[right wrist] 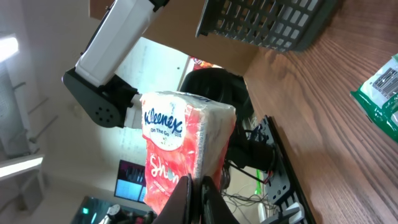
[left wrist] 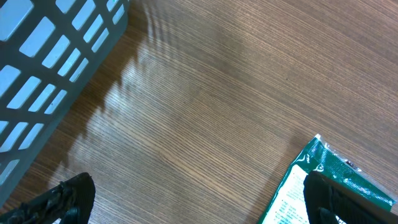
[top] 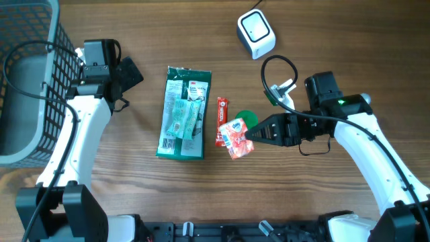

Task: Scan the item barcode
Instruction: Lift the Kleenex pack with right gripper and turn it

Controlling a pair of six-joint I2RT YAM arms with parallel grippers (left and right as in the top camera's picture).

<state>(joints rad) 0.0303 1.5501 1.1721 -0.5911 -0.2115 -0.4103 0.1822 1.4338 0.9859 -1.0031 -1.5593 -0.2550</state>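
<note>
The right tool point(top: 250, 132) was clenched on a tissue pack point(top: 236, 138), gripping it by one edge, with the pack sticking out to the robot's left of the fingertips. In the right wrist view the tool point(right wrist: 198, 186) pinched the bottom of the pack point(right wrist: 180, 143), whose red and white wrapper with its blue brand oval faced the camera. Seen from overhead, the pack lay near the middle of the tabletop point(top: 336, 40) and overlapped the lower end of a red bar point(top: 221, 121). Just behind the pack sat a green disc point(top: 247, 117), possibly a lid, partly hidden by the tool. To the left of the bar lay a green packet point(top: 183, 111), flat and lengthwise. The white scanner point(top: 256, 32) stood at the far side of the tabletop, well apart from the pack, and a black cable point(top: 279, 67) looped near the right arm. The left tool point(top: 131, 72) was released, with nothing between its spread fingers, and sat between the packet and a grey basket point(top: 27, 81) at the left edge. In the left wrist view the tool point(left wrist: 196, 186) hovered over bare wood, a corner of the packet point(left wrist: 329, 174) beside one finger and the basket wall point(left wrist: 56, 56) at upper left.
</note>
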